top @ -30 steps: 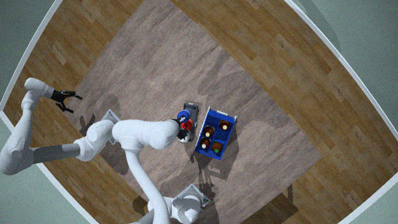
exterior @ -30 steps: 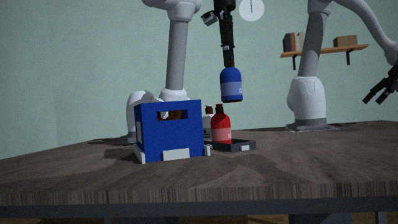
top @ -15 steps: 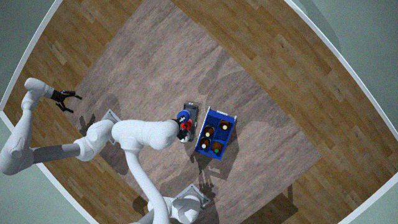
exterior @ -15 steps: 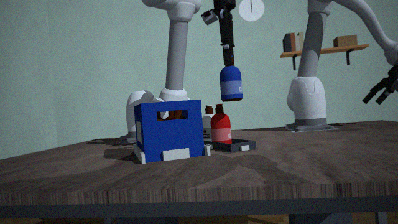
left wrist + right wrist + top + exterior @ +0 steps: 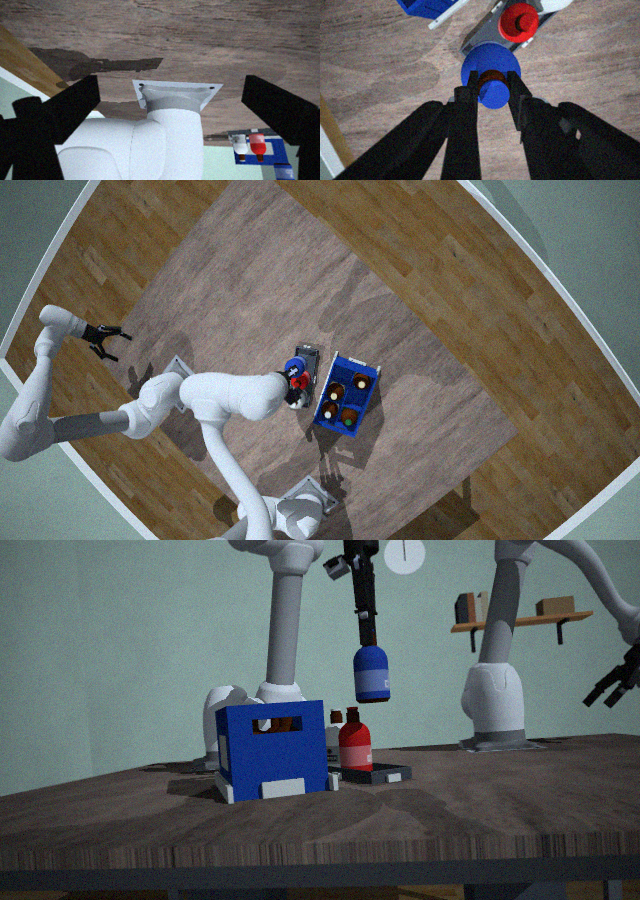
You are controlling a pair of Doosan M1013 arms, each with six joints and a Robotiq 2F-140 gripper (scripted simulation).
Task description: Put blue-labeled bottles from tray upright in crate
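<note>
My right gripper (image 5: 368,641) (image 5: 492,83) is shut on the neck of a blue-labeled bottle (image 5: 295,364) (image 5: 371,672) (image 5: 284,171) (image 5: 490,58). The bottle hangs upright, well above the tray (image 5: 311,355) (image 5: 401,774) (image 5: 481,38). A red bottle (image 5: 301,381) (image 5: 356,745) (image 5: 257,141) and a white bottle (image 5: 298,402) (image 5: 333,740) (image 5: 240,142) stand on the tray. The blue crate (image 5: 280,755) (image 5: 426,9) stands level beside it; slots at its top left and right middle look empty in the top view. My left gripper (image 5: 124,348) (image 5: 598,703) (image 5: 170,88) is open and empty, far from both.
Several brown bottles stand in the crate, one with a green cap (image 5: 348,422), one alone (image 5: 361,380) near the top right. The right arm (image 5: 235,392) reaches in over the table from the tray's left side. The white arm base (image 5: 174,94) stands below the left gripper.
</note>
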